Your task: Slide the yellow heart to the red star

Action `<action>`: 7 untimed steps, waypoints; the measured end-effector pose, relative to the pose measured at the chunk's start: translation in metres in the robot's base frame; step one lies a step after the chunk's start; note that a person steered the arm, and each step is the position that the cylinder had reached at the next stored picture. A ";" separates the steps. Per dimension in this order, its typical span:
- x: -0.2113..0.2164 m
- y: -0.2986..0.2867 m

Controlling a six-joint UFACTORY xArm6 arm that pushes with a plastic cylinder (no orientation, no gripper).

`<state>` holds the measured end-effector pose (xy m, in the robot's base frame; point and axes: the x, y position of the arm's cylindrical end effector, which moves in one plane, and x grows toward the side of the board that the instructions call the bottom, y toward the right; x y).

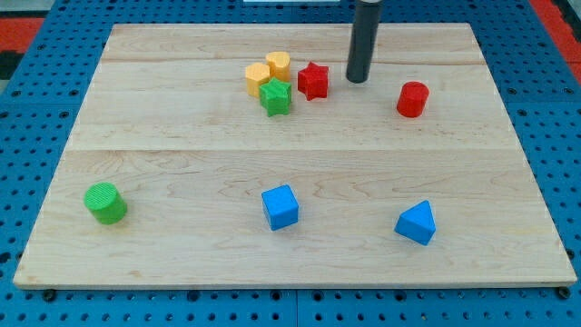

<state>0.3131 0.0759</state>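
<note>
The red star (313, 81) lies near the view's top, slightly right of centre. A cluster sits just to its left: an orange-yellow block whose shape I cannot make out, a paler yellow block that looks like the heart touching it at the upper right, and a green star (275, 95) below them. The green star lies close to the red star, and the heart sits just behind the green one. My tip (357, 80) rests on the board just right of the red star, a small gap apart.
A red cylinder (412, 99) stands right of my tip. Along the view's bottom are a green cylinder (105, 203) at the left, a blue cube (280, 206) in the middle and a blue triangular block (417, 222) at the right. The wooden board (182, 154) has a blue pegboard around it.
</note>
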 end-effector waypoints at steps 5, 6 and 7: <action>0.010 0.005; -0.042 -0.002; -0.067 -0.036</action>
<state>0.2462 0.0398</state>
